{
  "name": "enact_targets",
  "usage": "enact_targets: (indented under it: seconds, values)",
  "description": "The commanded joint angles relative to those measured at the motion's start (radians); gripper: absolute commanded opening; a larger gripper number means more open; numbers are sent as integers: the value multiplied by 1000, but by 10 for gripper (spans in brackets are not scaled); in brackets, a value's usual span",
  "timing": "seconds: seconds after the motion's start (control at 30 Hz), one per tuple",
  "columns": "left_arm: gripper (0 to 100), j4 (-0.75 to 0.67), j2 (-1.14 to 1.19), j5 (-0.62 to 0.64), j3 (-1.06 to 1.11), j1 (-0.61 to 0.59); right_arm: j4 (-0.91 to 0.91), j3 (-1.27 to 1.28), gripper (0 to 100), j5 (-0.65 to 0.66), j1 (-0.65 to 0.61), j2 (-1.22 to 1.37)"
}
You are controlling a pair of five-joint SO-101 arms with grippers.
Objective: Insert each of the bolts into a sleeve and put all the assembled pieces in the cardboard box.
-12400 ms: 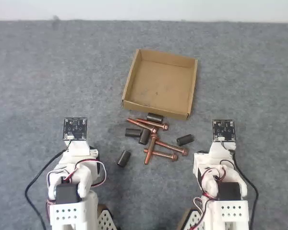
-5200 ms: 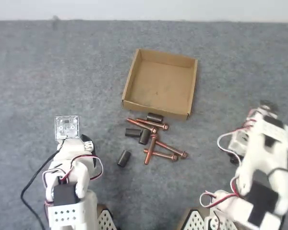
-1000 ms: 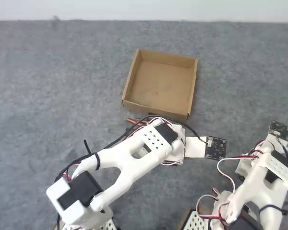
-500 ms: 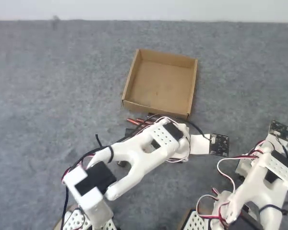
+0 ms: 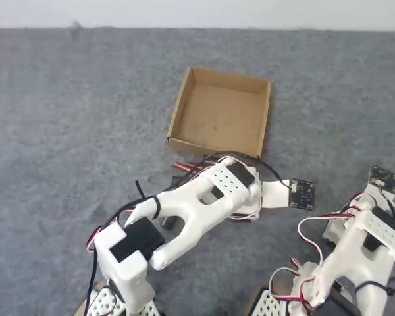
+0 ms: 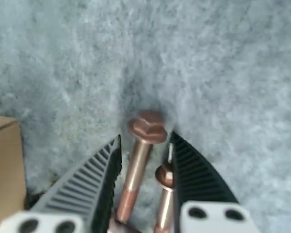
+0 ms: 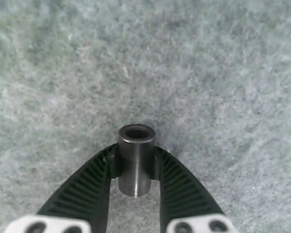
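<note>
My left gripper [image 6: 145, 141] is open and low over the grey carpet, its jaws straddling two copper bolts. One bolt [image 6: 144, 141] has its hex head just past the fingertips; a second bolt [image 6: 163, 194] lies against one finger. From above, the left arm [image 5: 210, 194] stretches across the pile just in front of the cardboard box [image 5: 184, 100] and hides most of it. Ends of the bolts [image 5: 184, 165] and a black sleeve [image 5: 178, 180] stick out beside the arm. My right gripper [image 7: 135, 151] is shut on a black sleeve [image 7: 136, 162], held upright with its bore facing the camera.
The right arm [image 5: 359, 247] stands folded at the table's right side, well apart from the pile. A corner of the cardboard box [image 6: 2, 160] is close beside the left gripper. Another dark sleeve [image 5: 167, 223] peeks out under the left arm.
The left arm has moved a long way over the bolt pile, its wrist swinging well right and toward the box. The right arm has moved too and now holds its sleeve.
</note>
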Motion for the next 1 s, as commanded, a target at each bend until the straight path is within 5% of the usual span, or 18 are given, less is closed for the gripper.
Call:
enact_targets:
  seconds: [0.0,0.53,0.8,0.97]
  values:
    - [152,61,0,-26,-31,-23,-13,-5,6,23,-13,-39]
    - [152,40,0,-29,-39,-12,-13,-5,6,23,-13,-39]
    - [151,3,3,72,-59,31,-13,-5,6,23,-13,-39]
    - [80,14,5,72,-59,15,-13,-5,6,23,-13,-39]
